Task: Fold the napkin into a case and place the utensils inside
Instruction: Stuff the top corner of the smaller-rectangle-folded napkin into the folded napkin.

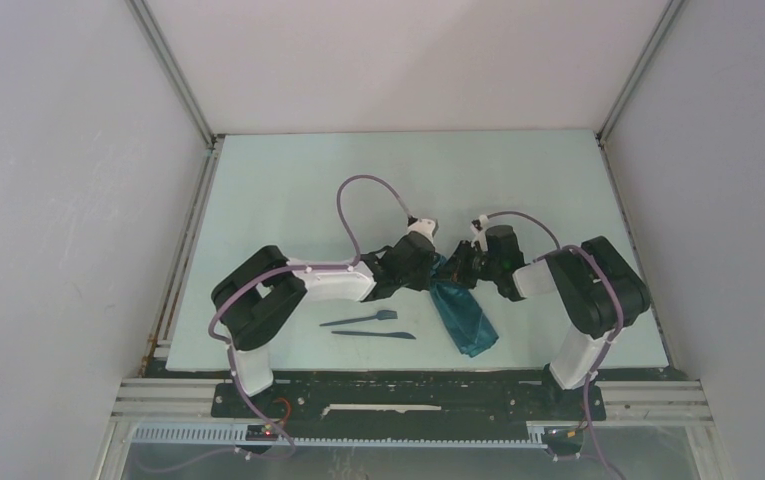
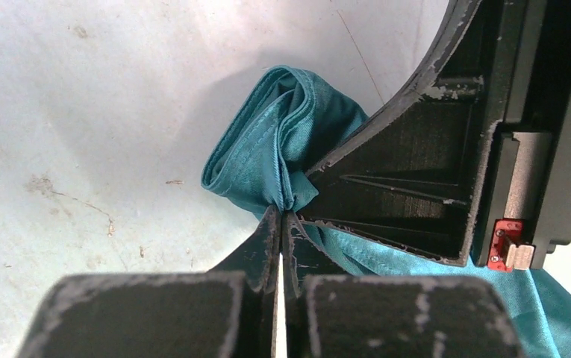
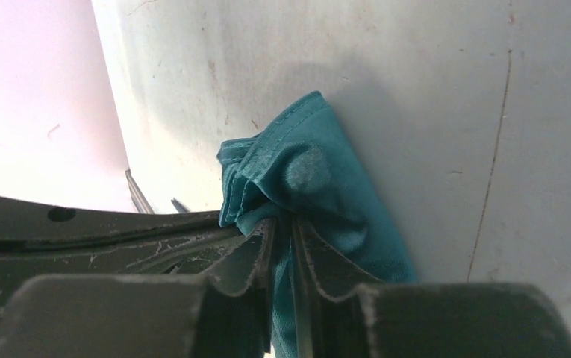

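While the napkin (image 1: 463,310) is only a bunched strip, the utensils (image 1: 368,326) lie outside it
The left claw (image 2: 281,216) and right claw (image 3: 284,224) each pinch its far end, and the rest trails toward the near edge; folding looks unfinished, with loading still to do. The pale, scuffed desk (image 1: 308,180) sits between plain white walls (image 1: 58,200)

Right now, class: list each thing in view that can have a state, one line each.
napkin, bunched lengthwise, not a flat case, one end gripped.
fork, lying loose on the table, outside the napkin.
knife, lying loose beside the fork.
left gripper, jaws shut on the napkin.
right gripper, jaws shut on the napkin.
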`<state>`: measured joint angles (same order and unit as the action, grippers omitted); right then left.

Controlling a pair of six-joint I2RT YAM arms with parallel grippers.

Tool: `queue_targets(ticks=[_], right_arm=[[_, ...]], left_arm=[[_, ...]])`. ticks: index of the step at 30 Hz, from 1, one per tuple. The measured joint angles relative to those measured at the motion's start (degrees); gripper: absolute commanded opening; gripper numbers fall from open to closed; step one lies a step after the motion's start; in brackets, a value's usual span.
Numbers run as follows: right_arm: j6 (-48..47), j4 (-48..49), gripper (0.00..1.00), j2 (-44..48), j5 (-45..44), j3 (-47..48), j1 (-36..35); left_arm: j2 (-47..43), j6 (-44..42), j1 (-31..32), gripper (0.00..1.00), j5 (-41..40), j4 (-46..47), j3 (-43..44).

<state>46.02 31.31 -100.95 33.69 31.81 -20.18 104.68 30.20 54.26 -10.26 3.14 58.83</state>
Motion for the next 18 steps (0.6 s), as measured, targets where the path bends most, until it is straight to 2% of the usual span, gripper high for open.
queue_targets(ticks=[5,18], right_arm=[[-2.08,-1.44,0.41,1.14,1.86,0.17,1.14],[-7.61,-12.04,0.44,7.65,3.69,0.26,1.75]], left_arm=[[-0.83,1.09,-0.59,0.0,0.11,0.17,-0.37],[-1.2,2.82,-1.36,0.0,1.57,1.64,-1.92]])
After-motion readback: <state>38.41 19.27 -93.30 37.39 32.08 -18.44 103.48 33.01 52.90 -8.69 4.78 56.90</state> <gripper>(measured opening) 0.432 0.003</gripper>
